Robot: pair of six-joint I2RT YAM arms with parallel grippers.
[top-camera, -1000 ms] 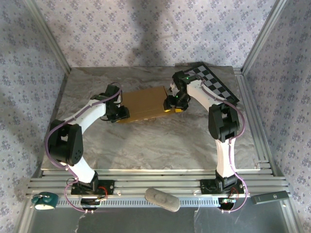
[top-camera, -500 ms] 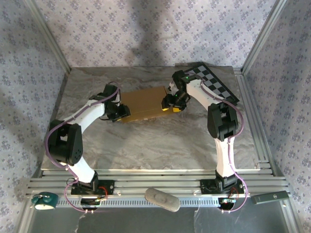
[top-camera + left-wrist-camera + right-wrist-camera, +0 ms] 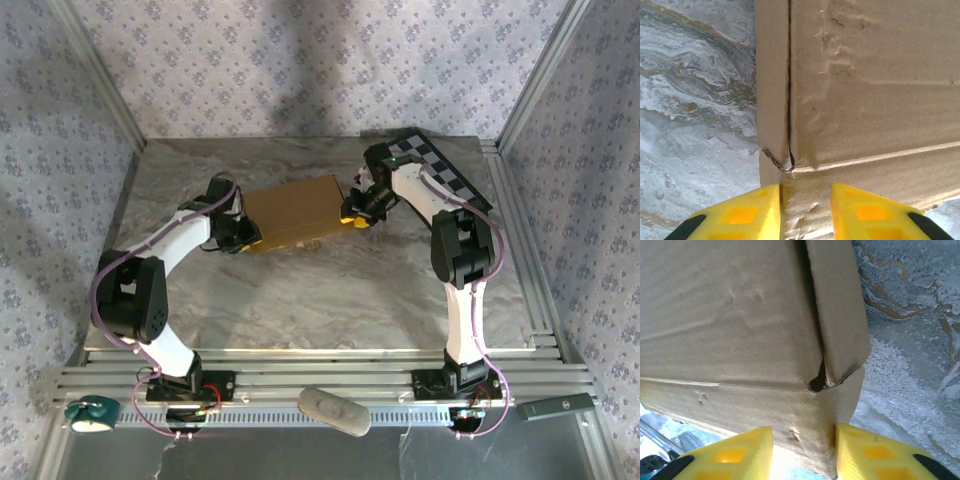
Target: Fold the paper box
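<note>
the paper box (image 3: 295, 212) sits folded shut near the surface's (image 3: 300, 300) far edge. left gripper (image 3: 243, 235) and right gripper (image 3: 355, 215) straddle its ends; i cannot tell whether either is clamped. corner seams gape, so pressing probably remains.

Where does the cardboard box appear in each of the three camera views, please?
Top external: the box lies on the far middle of the table, between the left gripper and the right gripper.
Left wrist: the box covers the upper right, with a corner just above the gripper.
Right wrist: the box covers the upper left, with a corner down at the gripper.
Shared landmark: the grey marbled table beside the box.
</note>
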